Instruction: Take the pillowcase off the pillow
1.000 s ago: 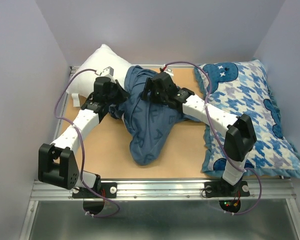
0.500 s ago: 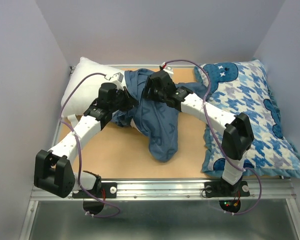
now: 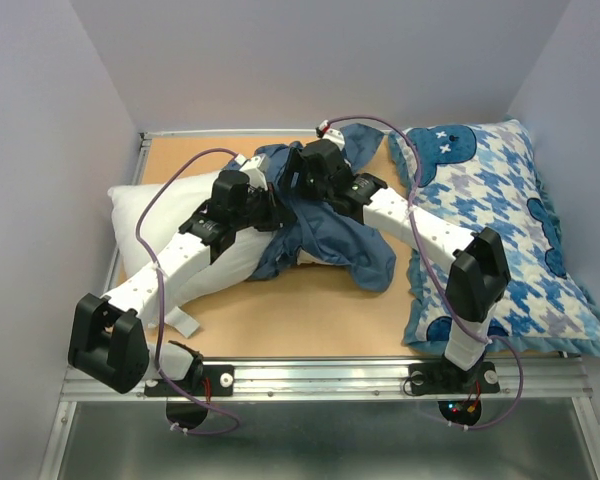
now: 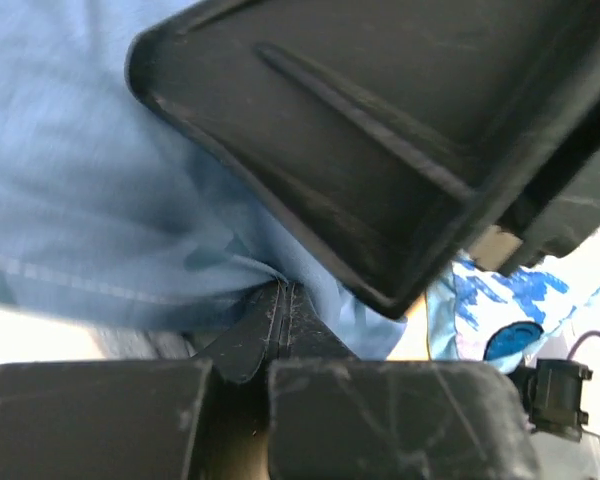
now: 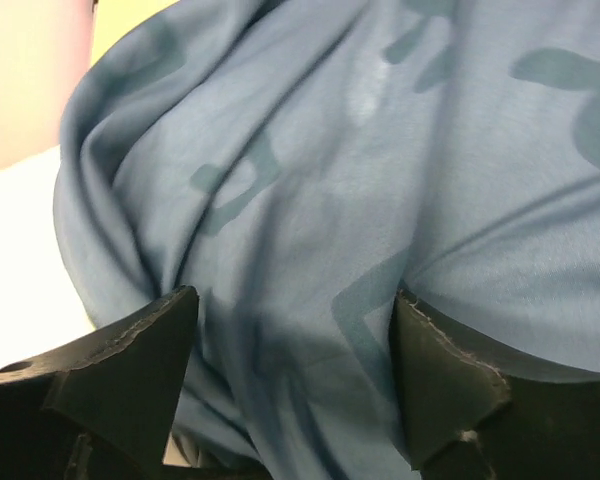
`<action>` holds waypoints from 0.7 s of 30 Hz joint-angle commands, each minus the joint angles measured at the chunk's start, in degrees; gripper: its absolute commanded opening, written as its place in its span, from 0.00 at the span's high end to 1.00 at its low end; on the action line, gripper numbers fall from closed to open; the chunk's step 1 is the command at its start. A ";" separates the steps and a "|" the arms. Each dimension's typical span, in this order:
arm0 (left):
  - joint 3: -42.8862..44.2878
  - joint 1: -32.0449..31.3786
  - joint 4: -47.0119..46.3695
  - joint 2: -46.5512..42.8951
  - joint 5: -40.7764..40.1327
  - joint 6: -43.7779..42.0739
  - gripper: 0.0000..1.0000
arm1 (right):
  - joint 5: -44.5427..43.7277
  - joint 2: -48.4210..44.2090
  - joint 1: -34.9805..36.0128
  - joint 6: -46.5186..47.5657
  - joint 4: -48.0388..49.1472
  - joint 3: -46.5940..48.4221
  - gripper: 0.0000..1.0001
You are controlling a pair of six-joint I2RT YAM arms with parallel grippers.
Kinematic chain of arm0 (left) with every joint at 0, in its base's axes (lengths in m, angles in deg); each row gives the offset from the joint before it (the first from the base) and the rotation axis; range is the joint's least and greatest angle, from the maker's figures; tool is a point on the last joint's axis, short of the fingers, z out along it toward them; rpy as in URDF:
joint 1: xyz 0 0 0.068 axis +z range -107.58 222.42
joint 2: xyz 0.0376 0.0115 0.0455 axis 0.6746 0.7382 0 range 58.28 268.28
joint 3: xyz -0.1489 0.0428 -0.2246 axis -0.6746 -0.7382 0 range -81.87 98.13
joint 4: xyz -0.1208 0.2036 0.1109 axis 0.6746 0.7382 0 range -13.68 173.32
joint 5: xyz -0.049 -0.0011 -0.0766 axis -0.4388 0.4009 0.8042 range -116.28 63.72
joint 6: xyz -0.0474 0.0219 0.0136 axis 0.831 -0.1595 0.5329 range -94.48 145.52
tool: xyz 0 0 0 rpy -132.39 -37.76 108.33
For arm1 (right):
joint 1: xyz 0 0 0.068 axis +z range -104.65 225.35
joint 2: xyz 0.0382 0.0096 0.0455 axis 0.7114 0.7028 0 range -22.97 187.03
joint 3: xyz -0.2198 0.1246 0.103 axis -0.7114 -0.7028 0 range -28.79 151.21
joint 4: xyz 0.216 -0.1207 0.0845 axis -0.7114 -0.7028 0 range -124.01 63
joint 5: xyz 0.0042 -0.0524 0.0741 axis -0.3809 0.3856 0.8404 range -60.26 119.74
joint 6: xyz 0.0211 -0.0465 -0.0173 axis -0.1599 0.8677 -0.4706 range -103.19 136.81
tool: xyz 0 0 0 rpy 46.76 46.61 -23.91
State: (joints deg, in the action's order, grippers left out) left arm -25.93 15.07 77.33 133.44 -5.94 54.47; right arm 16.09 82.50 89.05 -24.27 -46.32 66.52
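Note:
The white pillow (image 3: 150, 225) lies at the left, most of it bare; its right end is under the slate-blue pillowcase (image 3: 335, 235), which is bunched mid-table. My left gripper (image 3: 275, 205) is at the case's left edge. In the left wrist view it (image 4: 283, 295) is shut, pinching a fold of the pillowcase (image 4: 100, 200). My right gripper (image 3: 292, 185) sits just behind it on the case. In the right wrist view it (image 5: 290, 300) is open, fingers apart over the pillowcase (image 5: 380, 150), with the white pillow (image 5: 10, 250) at the left edge.
A blue-and-white houndstooth pillow (image 3: 500, 230) fills the right side of the wooden table (image 3: 310, 310); it also shows in the left wrist view (image 4: 480, 300). Grey walls close in the left, back and right. The two wrists are close together, the right one over the left fingers.
The white pillow swung from the back left corner down to the near left, coming further out of the case. The pillowcase bunched up and shifted right. The left arm moved right.

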 commanded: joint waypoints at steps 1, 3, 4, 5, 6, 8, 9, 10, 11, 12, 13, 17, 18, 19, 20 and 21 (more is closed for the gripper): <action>-0.31 -0.95 -3.92 0.08 3.48 -1.09 1.00 | 2.23 1.40 2.96 1.61 3.23 2.69 0.34; -0.22 -0.95 -3.83 -0.27 3.39 -1.26 1.00 | 1.17 1.40 3.32 2.67 2.53 2.17 0.49; -0.13 -0.95 -3.83 -0.71 3.13 -1.18 1.00 | 0.39 1.32 3.32 2.93 2.18 1.99 0.55; -0.13 -0.95 -3.74 -1.23 2.78 -1.09 0.96 | -1.62 0.97 3.32 3.54 1.74 1.73 0.68; -0.31 -0.95 -3.48 -3.24 0.95 -0.22 0.92 | -2.86 0.79 3.32 3.90 0.78 1.29 0.79; -0.48 -0.95 -3.30 -6.15 -1.26 0.75 0.72 | -5.77 -0.52 3.23 4.78 -0.02 0.76 0.87; -0.57 -0.95 -3.04 -9.47 -3.70 1.63 0.66 | -6.73 -1.05 3.32 4.87 -0.29 -0.46 0.89; -0.40 -0.95 -2.43 -11.07 -5.55 2.33 0.60 | -7.79 -1.58 3.32 4.96 -0.38 -1.00 0.95; 0.21 -0.95 0.45 -12.65 -10.53 2.69 0.54 | -9.54 -2.45 3.32 5.48 -0.46 -1.44 0.97; 2.05 -0.95 2.83 -14.67 -14.24 4.34 0.52 | -10.34 -2.90 3.32 5.75 -0.81 -1.70 0.99; 3.37 -0.95 6.33 -15.30 -18.71 5.49 0.50 | -11.91 -3.25 3.23 5.84 -1.08 -2.23 0.99; 6.20 -1.03 20.92 -18.28 -40.84 11.71 0.40 | -12.98 -4.22 2.36 5.84 -1.34 -3.19 0.99; 6.11 -1.03 22.44 -18.29 -43.17 12.61 0.39 | -12.89 -4.13 2.09 5.75 -1.34 -3.37 0.99; 5.76 -1.03 24.19 -18.90 -45.28 13.67 0.38 | -12.37 -4.48 1.74 5.57 -1.34 -3.55 1.00; 5.67 -1.03 25.60 -18.99 -46.95 14.98 0.37 | -12.10 -4.57 1.56 5.40 -1.43 -3.81 0.99; 5.58 -1.03 27.27 -18.99 -48.71 17.78 0.37 | -12.19 -4.57 1.21 5.31 -1.43 -4.16 0.99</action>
State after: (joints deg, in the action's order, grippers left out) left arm -20.70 14.02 93.53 114.27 -39.47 64.76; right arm 5.91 80.79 90.78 -19.16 -47.21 64.20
